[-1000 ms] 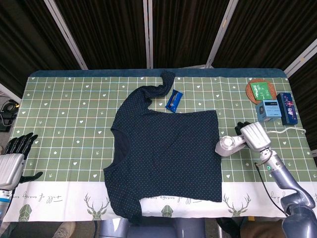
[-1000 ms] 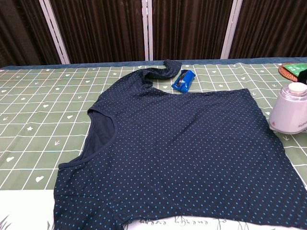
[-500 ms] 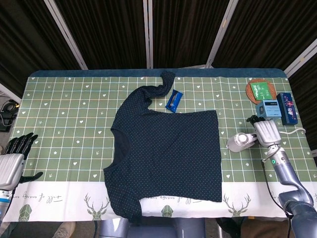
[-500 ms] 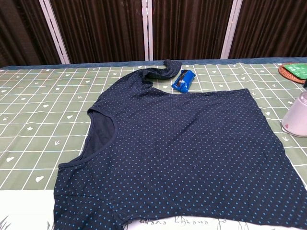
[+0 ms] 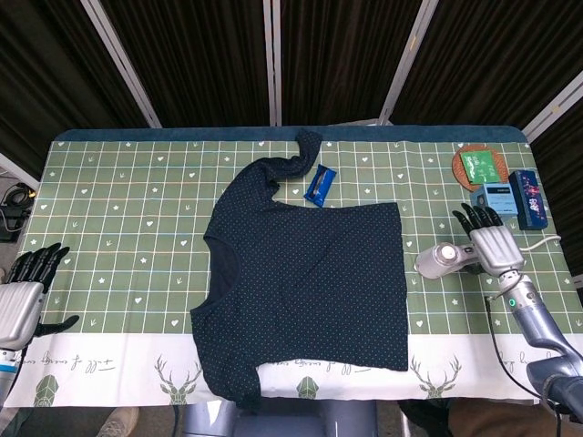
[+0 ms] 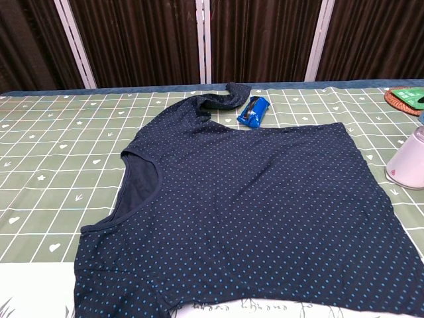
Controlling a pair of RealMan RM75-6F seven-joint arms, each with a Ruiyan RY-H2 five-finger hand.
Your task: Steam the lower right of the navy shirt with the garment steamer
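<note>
Right hand gripping white garment steamer just right of navy shirt, fingers wrapped round it; left hand at near-left table edge, fingers apart, holding nothing.

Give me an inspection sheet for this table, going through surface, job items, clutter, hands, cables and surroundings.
Surface: table under a green checked cloth with a white printed front border.
Job's things: navy shirt spread flat in the middle, one sleeve bunched at the far side; steamer lying to the right of the shirt, off the fabric.
Clutter: blue packet by the bunched sleeve; round coaster with a green packet on it; two blue boxes at the far right.
Hands: right hand on the steamer, fingers apart; left hand at the left front edge, holding nothing.
Cables: white cord behind the right hand.
Surroundings: dark curtains with white frame bars.
</note>
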